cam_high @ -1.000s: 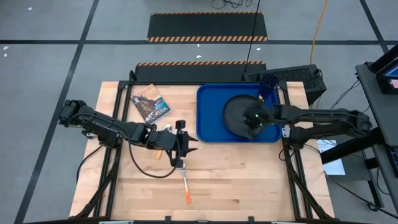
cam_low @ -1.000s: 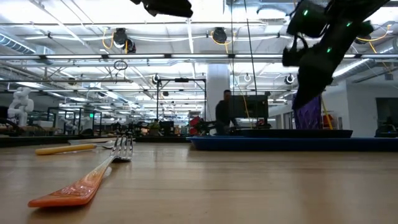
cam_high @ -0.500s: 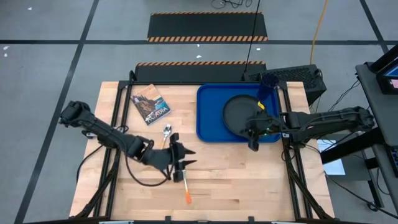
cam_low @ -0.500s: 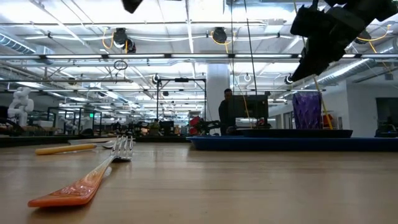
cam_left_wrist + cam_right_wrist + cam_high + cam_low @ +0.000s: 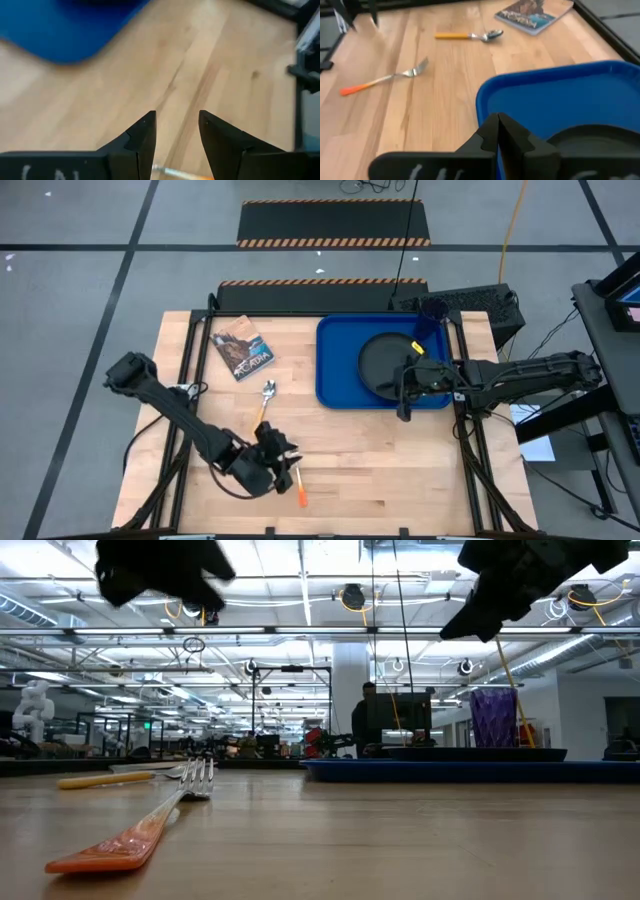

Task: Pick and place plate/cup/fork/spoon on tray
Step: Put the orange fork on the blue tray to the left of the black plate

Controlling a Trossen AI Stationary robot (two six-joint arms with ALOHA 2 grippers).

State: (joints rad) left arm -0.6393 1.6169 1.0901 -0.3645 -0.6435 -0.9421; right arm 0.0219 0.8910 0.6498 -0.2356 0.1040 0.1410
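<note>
The fork (image 5: 299, 488) lies flat on the table near its near edge, orange handle end toward the near edge; it also shows in the low view (image 5: 150, 825). My left gripper (image 5: 285, 468) is open above the fork's metal shaft (image 5: 170, 171), clear of it. The spoon (image 5: 265, 402) lies on the table left of the blue tray (image 5: 335, 385). The black plate (image 5: 383, 363) lies on the tray, and the purple cup (image 5: 430, 320) stands at its far right corner. My right gripper (image 5: 498, 125) is shut and empty above the tray's near part.
A printed booklet (image 5: 242, 345) lies at the table's far left. Bare wood stretches between the fork and the tray and along the near right. The room behind, with a person at a desk (image 5: 365, 720), shows in the low view.
My left gripper has gone toward the table's near edge, from beside the spoon to over the fork, and has come lower. My right gripper has risen from over the plate and drawn back toward the tray's near edge. The plate stays on the tray.
</note>
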